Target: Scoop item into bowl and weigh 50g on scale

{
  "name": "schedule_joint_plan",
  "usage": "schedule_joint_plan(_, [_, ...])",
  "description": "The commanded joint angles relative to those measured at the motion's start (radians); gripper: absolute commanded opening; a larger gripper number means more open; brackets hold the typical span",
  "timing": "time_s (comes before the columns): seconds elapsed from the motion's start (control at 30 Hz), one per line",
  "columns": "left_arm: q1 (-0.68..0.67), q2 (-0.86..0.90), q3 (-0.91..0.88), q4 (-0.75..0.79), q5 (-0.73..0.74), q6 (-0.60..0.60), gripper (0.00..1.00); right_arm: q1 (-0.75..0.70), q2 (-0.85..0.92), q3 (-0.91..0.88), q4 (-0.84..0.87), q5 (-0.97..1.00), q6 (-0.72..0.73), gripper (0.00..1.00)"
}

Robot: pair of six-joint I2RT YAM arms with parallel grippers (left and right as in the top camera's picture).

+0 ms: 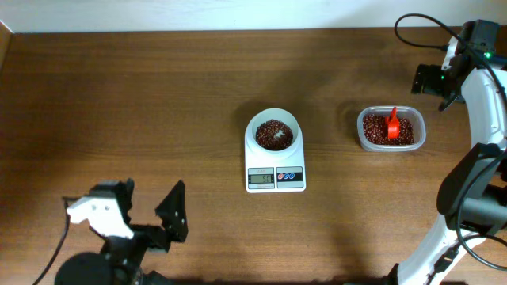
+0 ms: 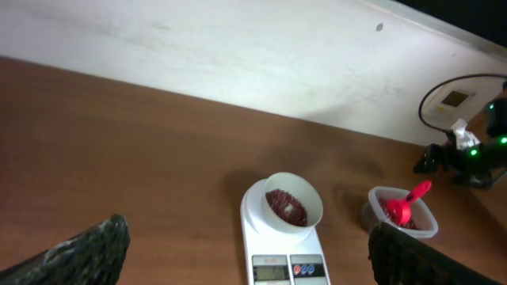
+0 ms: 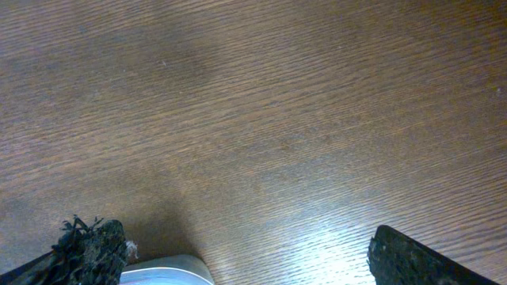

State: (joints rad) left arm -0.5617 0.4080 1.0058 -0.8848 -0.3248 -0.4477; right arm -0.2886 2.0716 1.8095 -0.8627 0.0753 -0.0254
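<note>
Beans [image 1: 274,134] are lying in the bowl [image 1: 257,123] on the scale [image 1: 275,179] mid-desk; more, with a red scoop [image 1: 392,123], are filling the tub [image 1: 360,131] toward the right edge. Left end effector [image 1: 141,208] and right end effector [image 3: 249,257] are gaping wide, empty.

The left end effector [image 1: 147,207] is showing black, rough-textured fingers [image 2: 89,249] beneath a white wrist block [image 1: 99,212]. The right arm [image 1: 487,95] is wearing white shells over black joints, trailing a thin black cable [image 1: 428,17] and glowing green at two small lights [image 1: 440,78].

Beans [image 1: 274,134] in bowl [image 1: 250,133] on scale [image 1: 276,179]; tub [image 1: 422,133] of beans with scoop [image 1: 392,124] in it, apart to the right
</note>
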Motion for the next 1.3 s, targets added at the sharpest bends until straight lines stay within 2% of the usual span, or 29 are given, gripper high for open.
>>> schedule_joint_plan(0.0, [0.028,-0.133,-0.174,0.143,-0.012,-0.008,0.99,0.0,0.011,-0.002,0.0,0.008,0.005,0.99])
schedule_joint_plan(0.27, [0.03,-0.405,-0.651,0.683,-0.012,-0.008,0.99,0.0,0.011,-0.002,0.0,0.008,0.005,0.99])
schedule_joint_plan(0.5, [0.028,-0.402,-0.966,1.211,0.014,-0.008,0.99,0.0,0.011,-0.002,0.0,0.008,0.005,0.99])
schedule_joint_plan(0.53, [0.028,-0.402,-0.999,1.244,0.02,-0.008,0.99,0.0,0.011,-0.002,0.0,0.008,0.005,0.99])
schedule_joint_plan(0.6, [0.029,-0.403,-0.998,1.193,0.017,0.0,0.99,0.0,0.011,-0.002,0.0,0.008,0.005,0.99])
schedule_joint_plan(0.83, [0.189,-0.403,-0.998,0.847,0.019,0.283,0.99,0.0,0.011,-0.002,0.0,0.008,0.005,0.99])
schedule_joint_plan(0.87, [0.212,-0.403,-0.998,0.825,0.023,0.328,0.99,0.0,0.011,-0.002,0.0,0.008,0.005,0.99])
schedule_joint_plan(0.9, [0.255,-0.403,-0.998,0.826,0.053,0.441,0.99,0.0,0.011,-0.002,0.0,0.008,0.005,0.99])
schedule_joint_plan(0.97, [0.313,-0.403,-0.998,0.826,0.059,0.524,0.99,0.0,0.011,-0.002,0.0,0.008,0.005,0.99])
schedule_joint_plan(1.1, [0.417,-0.403,-0.998,0.823,0.058,0.555,0.99,0.0,0.011,-0.002,0.0,0.008,0.005,0.99])
schedule_joint_plan(1.27, [0.435,-0.403,-0.997,0.823,0.059,0.554,0.99,0.0,0.011,-0.002,0.0,0.008,0.005,0.99])
